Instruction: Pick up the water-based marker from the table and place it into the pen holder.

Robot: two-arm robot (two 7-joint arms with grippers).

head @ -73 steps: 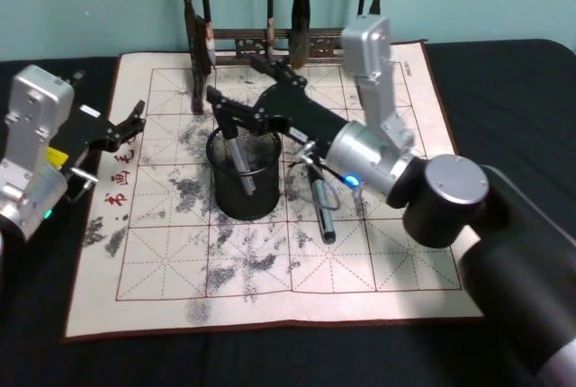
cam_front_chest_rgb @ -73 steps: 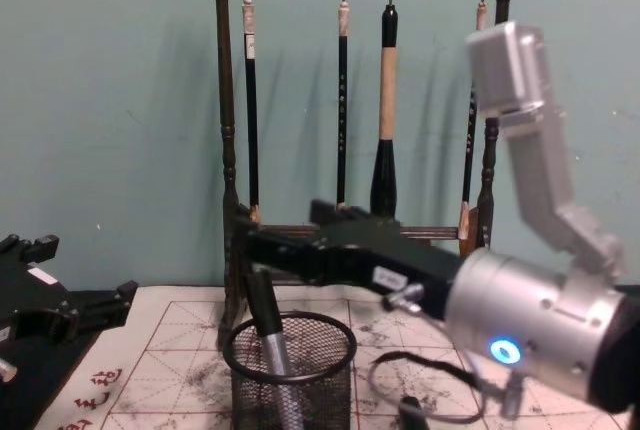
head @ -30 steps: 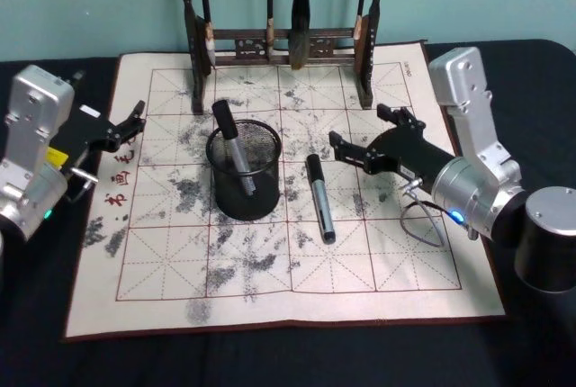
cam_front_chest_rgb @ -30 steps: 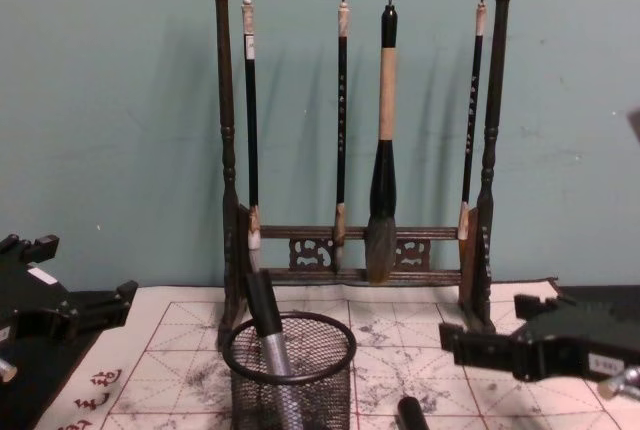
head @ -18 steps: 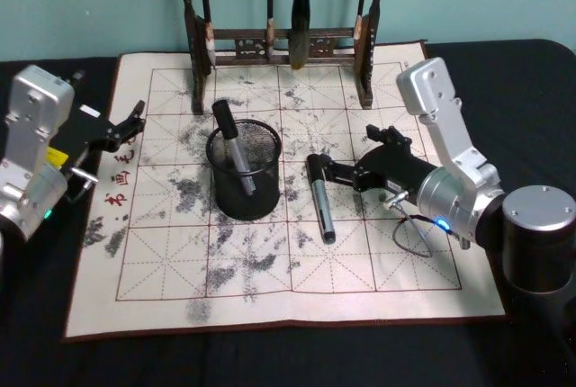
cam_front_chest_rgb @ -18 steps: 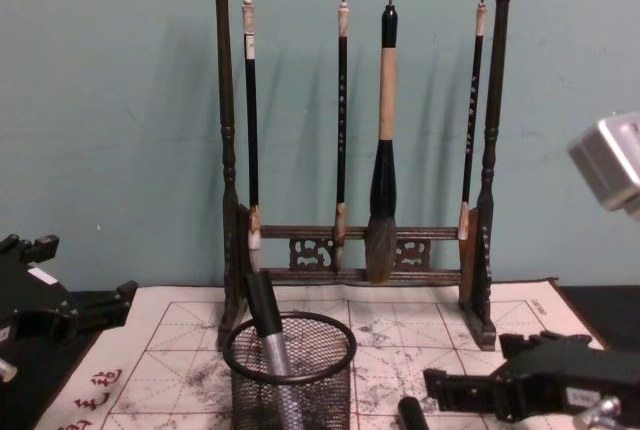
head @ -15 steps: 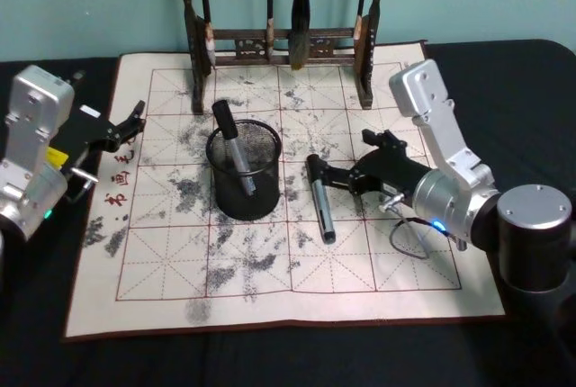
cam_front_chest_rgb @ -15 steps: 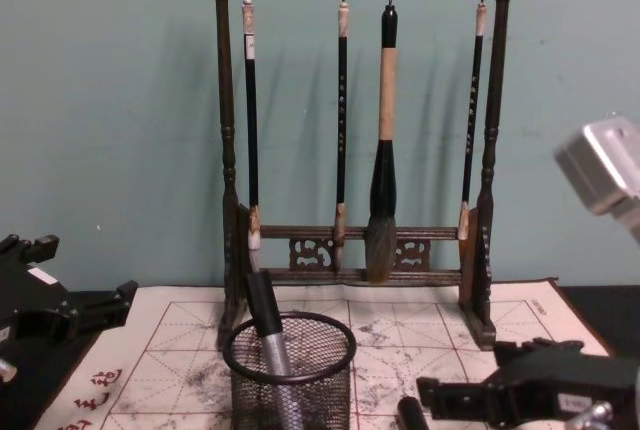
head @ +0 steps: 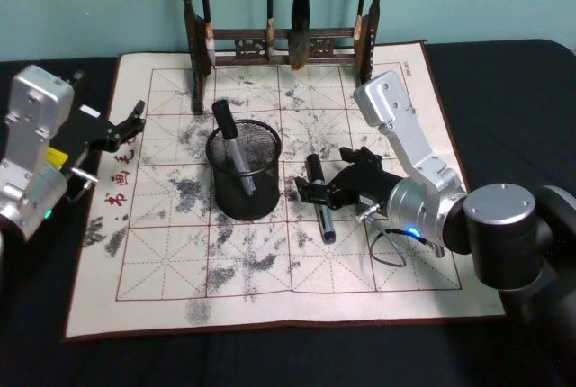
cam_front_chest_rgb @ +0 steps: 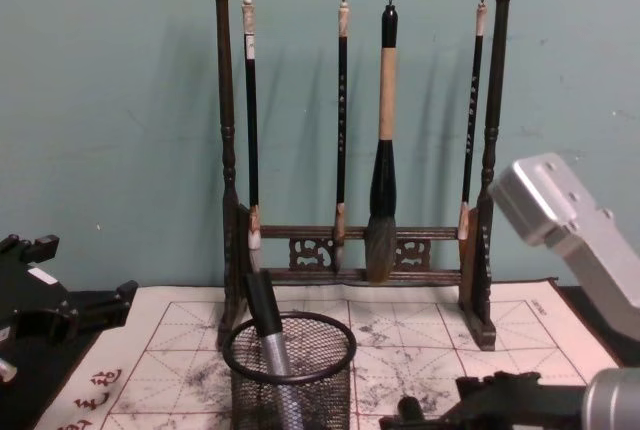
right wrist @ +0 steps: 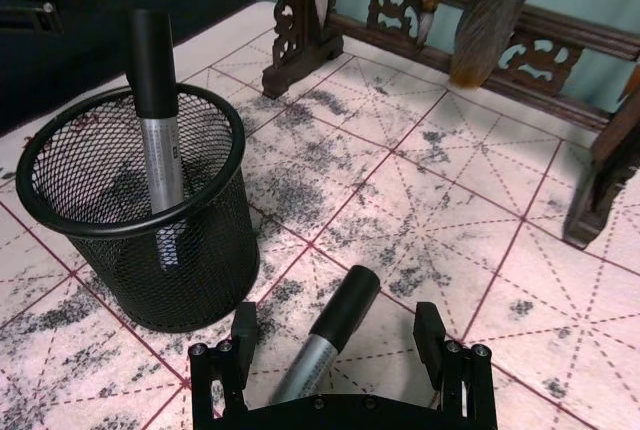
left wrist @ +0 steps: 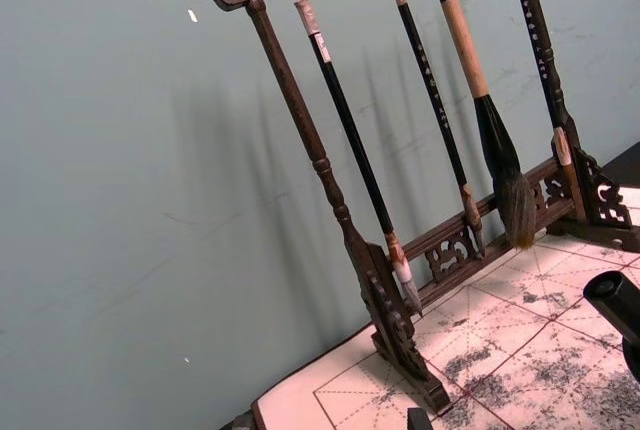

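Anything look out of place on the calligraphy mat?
One black-and-silver marker lies flat on the white felt mat right of the black wire-mesh pen holder, between the open fingers of the right gripper, while a second marker stands tilted inside. Grey ink smudges blotch the mat. The left gripper sits at the mat's left edge.

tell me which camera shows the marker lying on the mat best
Right wrist view: the marker lies close up between the fingers of the open right gripper, black cap and silver barrel clear. The head view shows it smaller, beside the pen holder, straddled by the gripper. The chest view catches just its cap end.
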